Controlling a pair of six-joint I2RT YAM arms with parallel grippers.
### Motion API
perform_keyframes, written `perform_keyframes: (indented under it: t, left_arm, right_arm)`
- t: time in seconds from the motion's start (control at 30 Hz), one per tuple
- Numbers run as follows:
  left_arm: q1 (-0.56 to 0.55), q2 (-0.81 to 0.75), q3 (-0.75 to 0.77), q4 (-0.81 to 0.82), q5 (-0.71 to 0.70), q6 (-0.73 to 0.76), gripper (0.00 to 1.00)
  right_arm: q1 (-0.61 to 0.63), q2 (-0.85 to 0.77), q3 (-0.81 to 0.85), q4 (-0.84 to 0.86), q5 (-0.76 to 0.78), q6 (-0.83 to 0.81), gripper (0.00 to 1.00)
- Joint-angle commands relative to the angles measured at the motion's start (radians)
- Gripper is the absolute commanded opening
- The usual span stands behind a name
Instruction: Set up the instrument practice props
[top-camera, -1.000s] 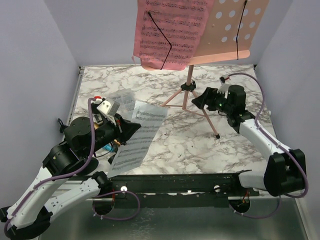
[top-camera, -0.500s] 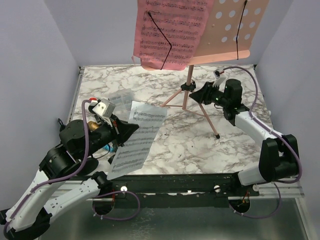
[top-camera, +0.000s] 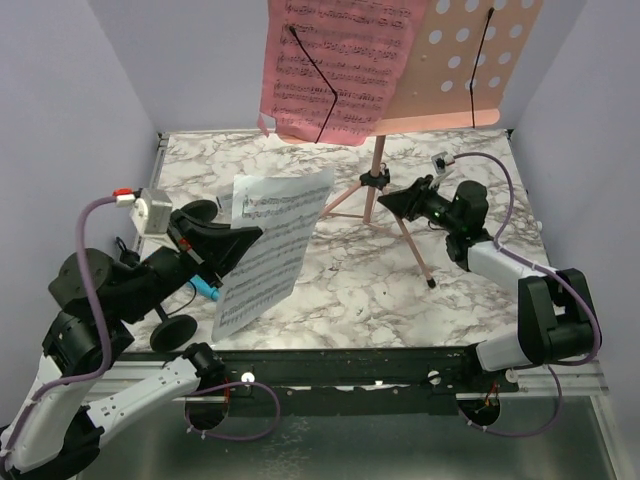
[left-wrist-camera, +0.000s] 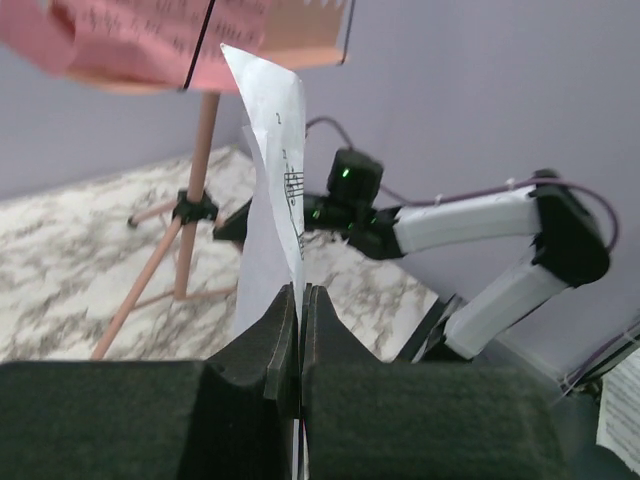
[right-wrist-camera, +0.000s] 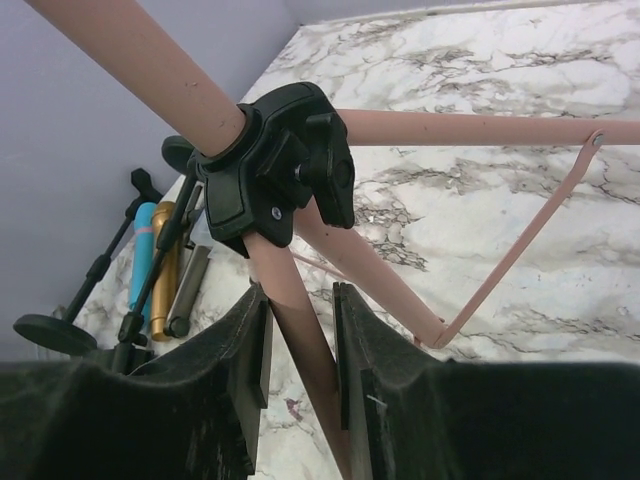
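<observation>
The pink music rack (top-camera: 455, 60) stands at the back of the table on thin tripod legs, with a pink sheet-music page (top-camera: 335, 65) on its left half. My right gripper (top-camera: 395, 203) is shut on one leg just below the black hub (right-wrist-camera: 275, 170), and the leg runs between its pads (right-wrist-camera: 300, 300). My left gripper (top-camera: 238, 240) is shut on a white sheet-music page (top-camera: 265, 250), which it holds upright above the table; the page (left-wrist-camera: 275, 150) rises from its jaws (left-wrist-camera: 300, 295). Gold (right-wrist-camera: 165, 265) and blue (right-wrist-camera: 143, 260) microphones lie at the left by two black mic mounts (top-camera: 172, 333) (top-camera: 200, 210).
Lavender walls close in the marble table (top-camera: 340, 290) on three sides. A black rail (top-camera: 400, 365) runs along the near edge. A dark grey rod (right-wrist-camera: 188, 290) lies beside the gold microphone. The rack's legs spread across the table's middle back.
My left gripper has lifted the white page off the table and stood it upright. My right gripper has moved in to the tripod leg and closed on it.
</observation>
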Motion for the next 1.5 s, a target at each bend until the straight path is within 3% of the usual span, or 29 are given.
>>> perform_keyframes:
  t: [0.0, 0.23, 0.47, 0.73, 1.07, 1.2, 1.47]
  left_arm:
    - [-0.001, 0.033, 0.087, 0.183, 0.127, 0.024, 0.00]
    - [0.000, 0.174, 0.224, 0.351, 0.359, -0.011, 0.00]
    - [-0.001, 0.335, 0.278, 0.637, 0.357, -0.032, 0.00]
    - [0.000, 0.572, 0.482, 0.655, 0.173, 0.154, 0.00]
    - [0.001, 0.828, 0.847, 0.590, 0.201, 0.357, 0.00]
    - [0.004, 0.891, 0.935, 0.556, 0.196, 0.410, 0.00]
    - [0.011, 0.930, 0.938, 0.560, 0.176, 0.435, 0.00]
  right_arm:
    - [0.017, 0.048, -0.110, -0.146, -0.058, 0.067, 0.11]
    - [0.070, 0.065, -0.192, -0.070, -0.018, 0.136, 0.08]
    - [0.117, 0.012, -0.251, -0.003, 0.075, 0.253, 0.11]
    - [0.117, -0.052, -0.214, -0.064, 0.103, 0.245, 0.13]
    - [0.117, -0.098, -0.220, -0.103, 0.098, 0.222, 0.24]
    - [0.117, -0.143, -0.201, -0.183, 0.119, 0.194, 0.33]
    - [0.117, -0.393, -0.106, -0.610, 0.334, 0.129, 0.70]
